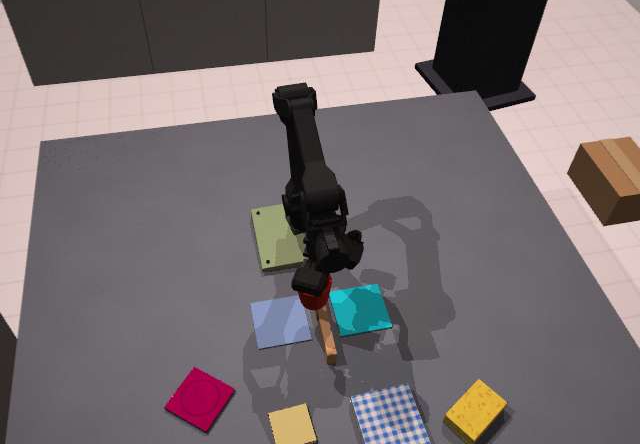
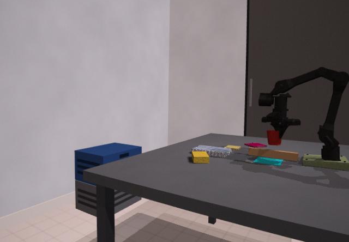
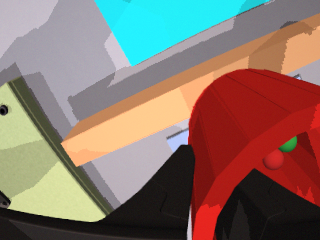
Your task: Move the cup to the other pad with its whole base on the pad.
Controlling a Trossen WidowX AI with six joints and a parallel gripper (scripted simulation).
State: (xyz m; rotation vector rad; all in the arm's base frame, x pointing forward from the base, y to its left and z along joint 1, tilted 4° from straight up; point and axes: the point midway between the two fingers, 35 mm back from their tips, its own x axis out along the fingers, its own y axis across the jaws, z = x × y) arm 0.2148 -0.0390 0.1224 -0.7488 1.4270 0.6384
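My gripper (image 1: 311,285) is shut on the rim of a red cup (image 1: 315,298) and holds it upright above the table. The cup hangs over the wooden bar (image 1: 326,334) that lies between the pale blue pad (image 1: 280,321) and the cyan pad (image 1: 360,308). In the side view the cup (image 2: 273,137) is well clear of the table top under the gripper (image 2: 278,131). In the wrist view the cup (image 3: 256,154) holds a red marble (image 3: 274,160) and a green marble (image 3: 288,144); the bar (image 3: 187,103) and cyan pad (image 3: 176,2) lie beyond it.
The arm's green base plate (image 1: 275,237) is just behind the pads. Nearer the front edge lie a magenta coaster (image 1: 199,398), a tan block (image 1: 292,423), a blue checked cloth (image 1: 390,414) and a yellow sponge (image 1: 475,409). A cardboard box (image 1: 607,178) sits on the floor.
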